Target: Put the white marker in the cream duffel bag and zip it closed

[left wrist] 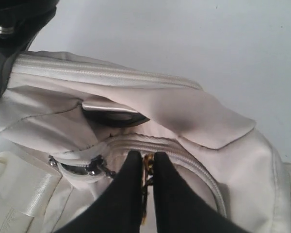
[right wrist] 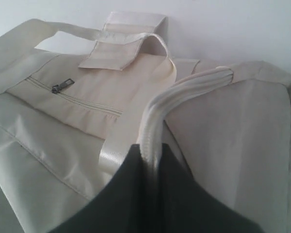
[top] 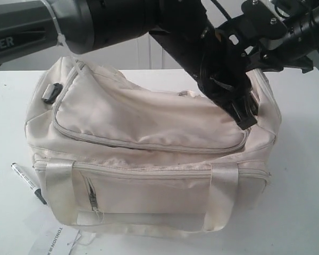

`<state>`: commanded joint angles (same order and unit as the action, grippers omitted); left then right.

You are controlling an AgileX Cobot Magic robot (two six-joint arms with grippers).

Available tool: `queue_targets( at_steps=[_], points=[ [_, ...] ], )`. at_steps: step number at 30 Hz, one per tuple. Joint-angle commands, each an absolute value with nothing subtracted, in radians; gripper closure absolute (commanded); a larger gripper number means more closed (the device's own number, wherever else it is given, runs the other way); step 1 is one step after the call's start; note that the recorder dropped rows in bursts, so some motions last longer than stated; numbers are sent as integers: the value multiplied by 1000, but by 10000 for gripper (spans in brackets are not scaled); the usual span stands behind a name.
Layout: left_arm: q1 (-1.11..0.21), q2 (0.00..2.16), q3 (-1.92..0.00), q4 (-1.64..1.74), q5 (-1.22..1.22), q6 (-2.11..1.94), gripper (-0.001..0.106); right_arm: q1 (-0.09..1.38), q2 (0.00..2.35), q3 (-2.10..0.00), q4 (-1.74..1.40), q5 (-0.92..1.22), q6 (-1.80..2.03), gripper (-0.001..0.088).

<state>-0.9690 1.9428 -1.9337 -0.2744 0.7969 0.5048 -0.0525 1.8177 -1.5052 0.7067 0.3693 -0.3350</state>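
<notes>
Left gripper seemingly on zipper pull

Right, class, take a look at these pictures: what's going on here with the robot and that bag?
A two-armed robot is working on the cream bag, which sits on a white table. The left gripper is pinched shut on a gold zip pull on the bag. The right gripper clamps a corded edge of the bag. The white marker lies on the table beside the bag, not yet inside.
</notes>
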Motion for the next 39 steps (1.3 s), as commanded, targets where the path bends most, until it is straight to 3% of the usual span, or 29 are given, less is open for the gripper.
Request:
queue_targets(
  at_steps=[8, 12, 28, 34, 36, 39],
  points=[
    [-965, 1943, -1934, -62, 584, 493, 1053, -53, 1806, -1505, 696, 396, -378, 868],
    [-939, 1945, -1934, 87, 512, 411, 1053, -53, 1806, -1505, 659, 519, -429, 868],
    [-931, 1945, -1934, 90, 599, 281, 1053, -105, 1818, -1652, 653, 895, -378, 868],
    [-931, 1945, -1934, 90, 622, 252, 1053, -105, 1846, -1652, 655, 934, -378, 862],
    [-931, 1945, -1934, 90, 629, 234, 1053, -105, 1855, -1652, 659, 942, -381, 807],
    [-931, 1945, -1934, 90, 613, 223, 1053, -105, 1859, -1652, 661, 937, -397, 649]
  ],
)
